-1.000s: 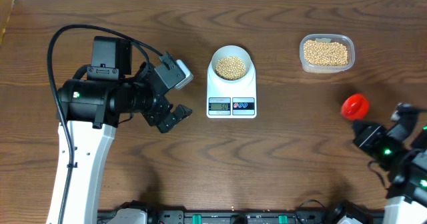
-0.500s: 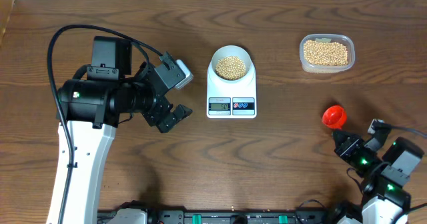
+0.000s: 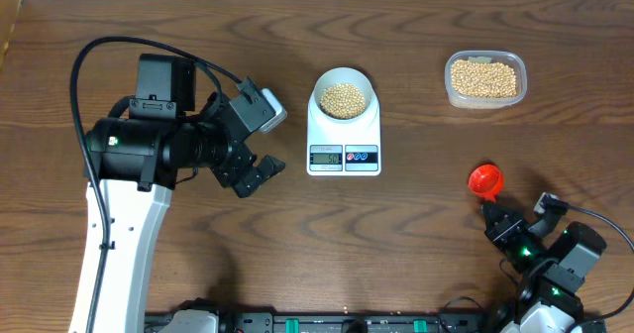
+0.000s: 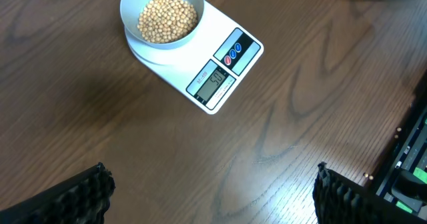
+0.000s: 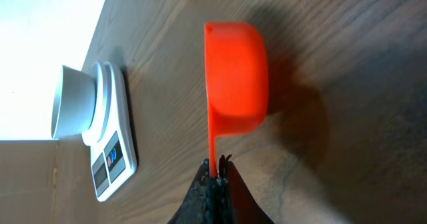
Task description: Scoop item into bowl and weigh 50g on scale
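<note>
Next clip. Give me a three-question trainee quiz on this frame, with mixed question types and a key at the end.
1. True or false: the bowl holding beans stands on the scale.
2. Fill in: the left gripper is ___ (open or shut).
3. The red scoop is held by its handle by: A) the left gripper, B) the right gripper, C) nothing.
Key: 1 true; 2 open; 3 B.
</note>
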`<state>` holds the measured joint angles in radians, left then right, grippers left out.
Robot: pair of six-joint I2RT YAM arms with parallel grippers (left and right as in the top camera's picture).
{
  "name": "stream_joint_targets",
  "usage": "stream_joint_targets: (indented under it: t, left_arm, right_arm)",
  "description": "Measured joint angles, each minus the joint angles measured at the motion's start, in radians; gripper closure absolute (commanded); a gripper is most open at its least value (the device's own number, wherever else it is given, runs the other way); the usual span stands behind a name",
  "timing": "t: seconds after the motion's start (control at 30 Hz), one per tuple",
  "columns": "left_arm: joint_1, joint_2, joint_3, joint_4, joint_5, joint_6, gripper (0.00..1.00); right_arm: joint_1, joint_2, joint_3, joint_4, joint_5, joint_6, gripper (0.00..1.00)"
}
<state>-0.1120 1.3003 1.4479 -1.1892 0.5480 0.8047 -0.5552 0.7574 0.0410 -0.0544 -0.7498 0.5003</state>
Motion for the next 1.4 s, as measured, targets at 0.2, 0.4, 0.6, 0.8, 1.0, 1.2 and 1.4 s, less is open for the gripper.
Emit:
stream_joint_targets:
  t: [0.2,0.4,0.6,0.8,1.0,1.2,1.4]
  left_arm:
    - [0.0,0.0,0.0,0.0,0.0,0.0,0.02]
    - [0.0,0.0,0.0,0.0,0.0,0.0,0.02]
    - [0.0,0.0,0.0,0.0,0.0,0.0,0.02]
    - [0.0,0.0,0.0,0.0,0.0,0.0,0.02]
    - [0.0,0.0,0.0,0.0,0.0,0.0,0.02]
    - [0.0,0.0,0.0,0.0,0.0,0.0,0.02]
    - [0.0,0.0,0.0,0.0,0.0,0.0,0.02]
  right_arm:
    - [0.0,0.0,-0.028,-0.002,0.007,0.02,0.73]
    - [0.0,0.0,-0.032,0.004,0.044,0.013,0.19]
    - [0.0,-0.003,-0.031,0.061,0.099,-0.042,0.01]
    - [-0.002,-0.001,-0.02,0.148,0.14,-0.081,0.01]
    - [-0.002,0.0,0.058,0.15,0.17,-0.103,0.01]
    - [-0.002,0.0,0.189,0.149,0.156,-0.115,0.01]
    - [-0.003,-0.001,0.338,0.149,0.019,-0.099,0.01]
